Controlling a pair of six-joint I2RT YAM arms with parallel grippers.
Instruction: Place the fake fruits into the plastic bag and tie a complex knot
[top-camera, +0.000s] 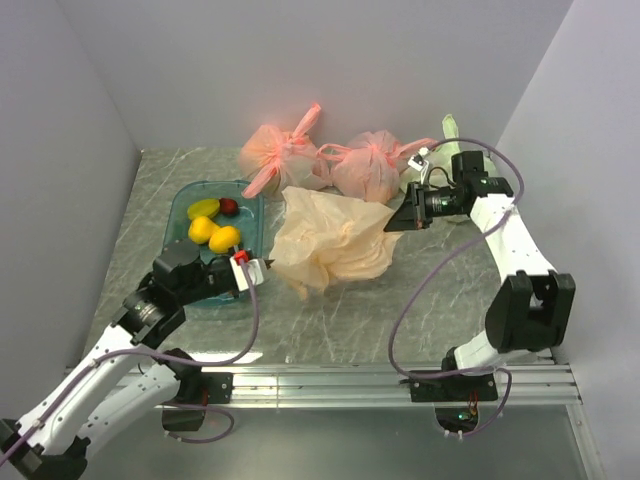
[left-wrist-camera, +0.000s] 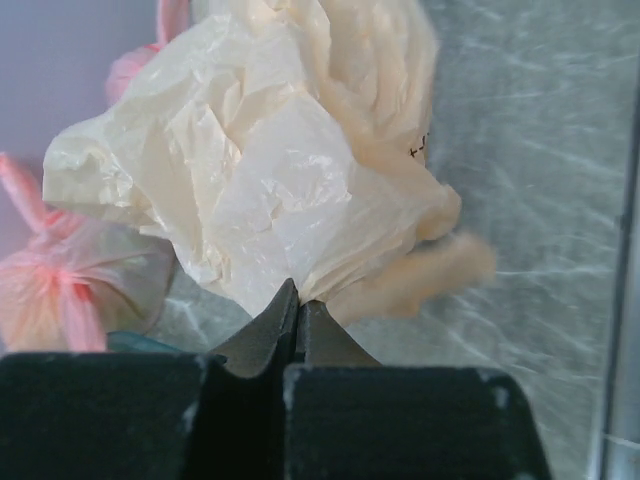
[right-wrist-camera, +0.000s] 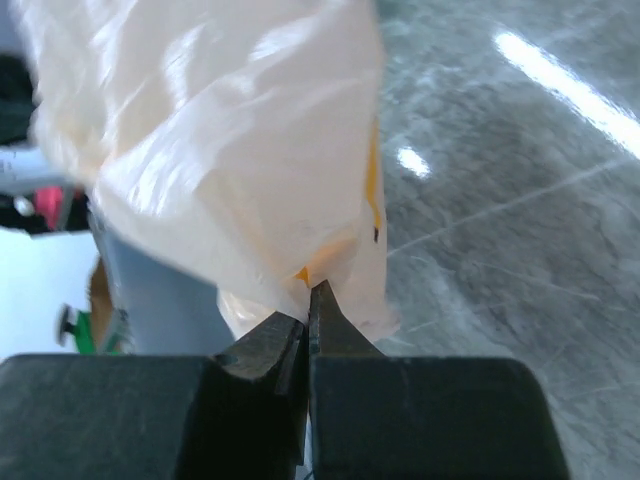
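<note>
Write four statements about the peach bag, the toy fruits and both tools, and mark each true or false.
1. The left tool is shut on the plastic bag. True.
2. The right tool is open and clear of the bag. False: it is shut on the bag's edge.
3. The fake fruits lie on bare table. False: the visible ones lie in the teal tray.
4. Two knotted pink bags sit behind the plastic bag. True.
</note>
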